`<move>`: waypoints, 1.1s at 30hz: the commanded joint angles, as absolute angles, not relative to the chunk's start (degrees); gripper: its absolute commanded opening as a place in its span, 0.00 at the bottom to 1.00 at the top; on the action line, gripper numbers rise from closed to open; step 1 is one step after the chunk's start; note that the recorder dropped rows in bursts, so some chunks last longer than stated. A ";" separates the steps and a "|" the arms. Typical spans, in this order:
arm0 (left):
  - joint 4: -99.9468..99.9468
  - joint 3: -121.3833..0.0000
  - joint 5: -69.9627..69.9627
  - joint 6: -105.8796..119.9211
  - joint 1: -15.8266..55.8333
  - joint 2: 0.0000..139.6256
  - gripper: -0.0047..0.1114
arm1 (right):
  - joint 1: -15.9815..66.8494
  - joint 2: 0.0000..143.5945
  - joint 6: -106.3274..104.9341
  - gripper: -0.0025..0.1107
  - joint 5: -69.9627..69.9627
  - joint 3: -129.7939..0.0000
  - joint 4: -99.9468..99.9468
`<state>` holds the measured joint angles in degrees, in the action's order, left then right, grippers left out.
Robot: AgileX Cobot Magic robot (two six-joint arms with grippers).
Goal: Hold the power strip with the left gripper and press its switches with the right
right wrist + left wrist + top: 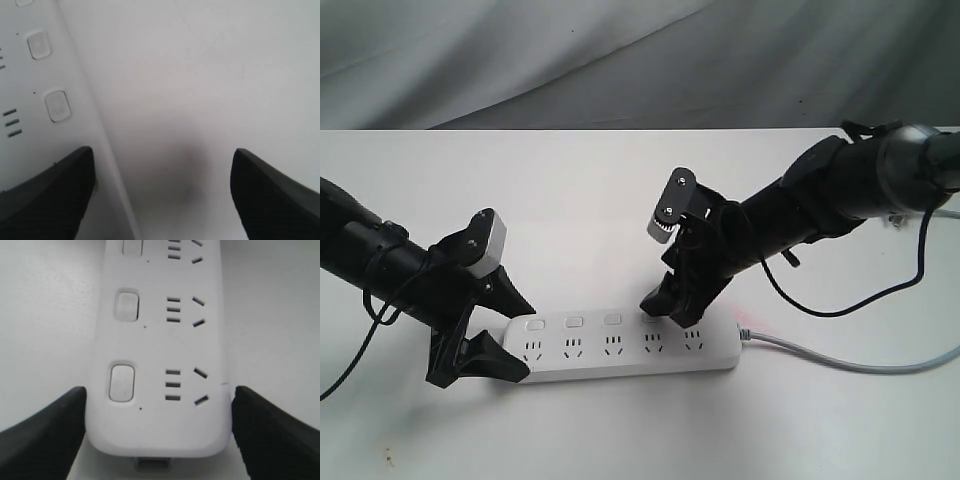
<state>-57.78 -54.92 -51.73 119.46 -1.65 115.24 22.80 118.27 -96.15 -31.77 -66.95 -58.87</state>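
**Item: power strip**. It lay flat on the white bench, long axis across the exterior view, sockets and switches facing up. The grey cord left from the end on the right arm's side.

**Handling (judged).** Rigid moulded shell, probably light, with a smooth skin. It was likely to skate on the bench under a downward press. The best hold was across its width at the cordless end, clear of the nearest switch.

**Left hand**. The fingers flanked both long edges of that end, at or just beside the plastic. Whether it actually clamped could not be told.

**Right hand**. It was spread wide and grasped nothing. One finger was over the strip's switch-side edge, the other over bare bench, near the fourth switch from the held end.
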 commanded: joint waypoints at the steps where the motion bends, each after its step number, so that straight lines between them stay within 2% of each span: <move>1: -56.57 -54.87 -50.95 119.96 -1.32 115.38 0.45 | 23.44 121.43 -94.90 0.64 -31.22 -66.07 -53.48; 11: -56.57 -54.87 -50.95 119.96 -1.32 115.38 0.45 | 23.44 117.81 -97.69 0.64 -33.08 -66.07 -60.33; 20: -56.57 -54.87 -50.95 119.96 -1.32 115.38 0.45 | 18.44 108.35 -100.22 0.64 -35.42 -66.07 -62.66; 33: -56.57 -54.87 -50.95 119.96 -1.32 115.38 0.45 | 16.63 111.78 -97.97 0.64 -39.65 -66.07 -59.76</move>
